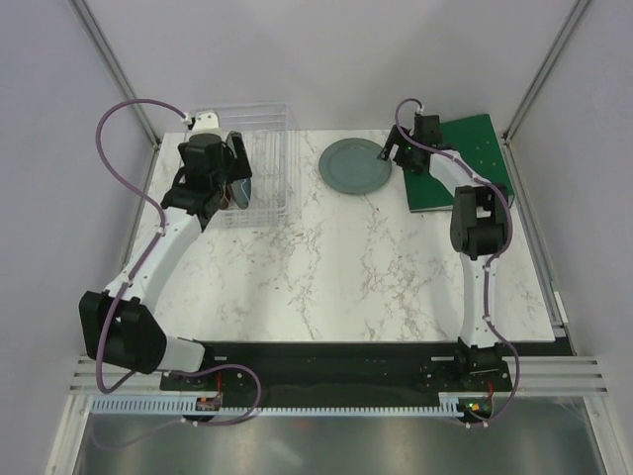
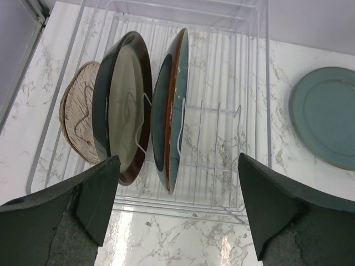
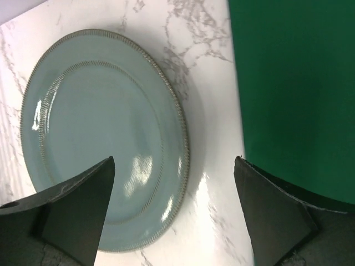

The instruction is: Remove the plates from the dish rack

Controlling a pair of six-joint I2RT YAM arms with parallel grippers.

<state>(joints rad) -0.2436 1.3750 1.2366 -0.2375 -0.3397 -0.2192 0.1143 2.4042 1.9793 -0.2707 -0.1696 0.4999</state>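
Note:
The clear dish rack stands at the back left. Three plates stand upright in it: a beige patterned one, a dark-rimmed one with a cream face and a teal one with a reddish-brown rim. My left gripper hovers over the rack's near side, open, touching none of them. A grey-green plate lies flat on the table to the right of the rack. My right gripper hangs above its right rim, open and empty; the grey-green plate rests on the marble below.
A flat green board lies at the back right, just beside the grey-green plate; the same green board fills the right of the right wrist view. White walls and frame posts close in the table's back and sides.

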